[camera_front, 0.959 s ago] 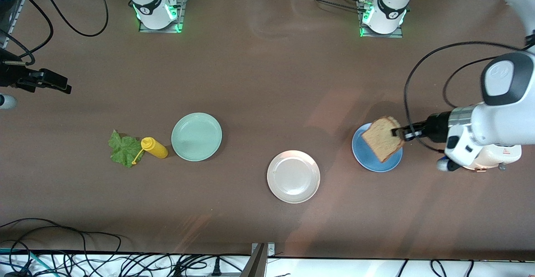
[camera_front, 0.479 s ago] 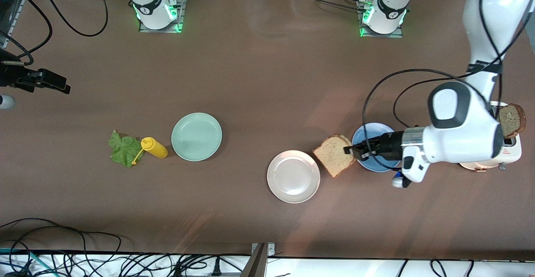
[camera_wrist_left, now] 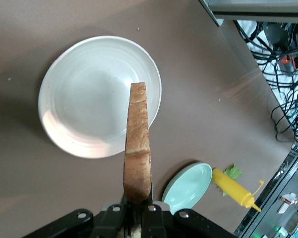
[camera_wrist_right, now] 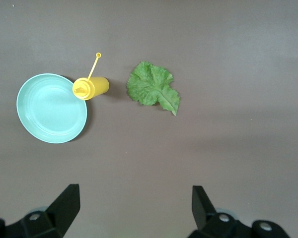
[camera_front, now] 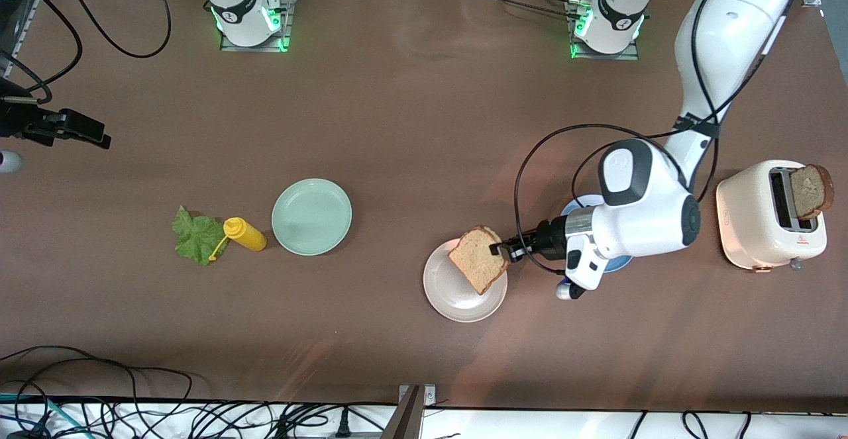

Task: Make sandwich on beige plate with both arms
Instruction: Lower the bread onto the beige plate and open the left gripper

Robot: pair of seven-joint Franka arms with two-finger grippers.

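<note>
My left gripper (camera_front: 501, 249) is shut on a slice of brown toast (camera_front: 477, 257) and holds it on edge over the beige plate (camera_front: 450, 296). In the left wrist view the toast (camera_wrist_left: 137, 144) stands edge-on between my fingers, over the plate (camera_wrist_left: 84, 94). A second toast slice (camera_front: 809, 191) sticks up from the white toaster (camera_front: 752, 217). The green lettuce leaf (camera_front: 195, 235) lies on the table toward the right arm's end; it also shows in the right wrist view (camera_wrist_right: 154, 87). My right gripper (camera_wrist_right: 134, 208) is open and empty, high above bare table; in the front view (camera_front: 93, 136) it waits at the table's edge.
A yellow squeeze bottle (camera_front: 245, 234) lies between the lettuce and the mint-green plate (camera_front: 311, 216). A blue plate (camera_front: 613, 263) is mostly hidden under my left arm. Cables run along the table's near edge.
My left arm has carried the toast from over the blue plate toward the right arm's end, and it is now over the beige plate. The toaster has come into view. The right arm has not moved.
</note>
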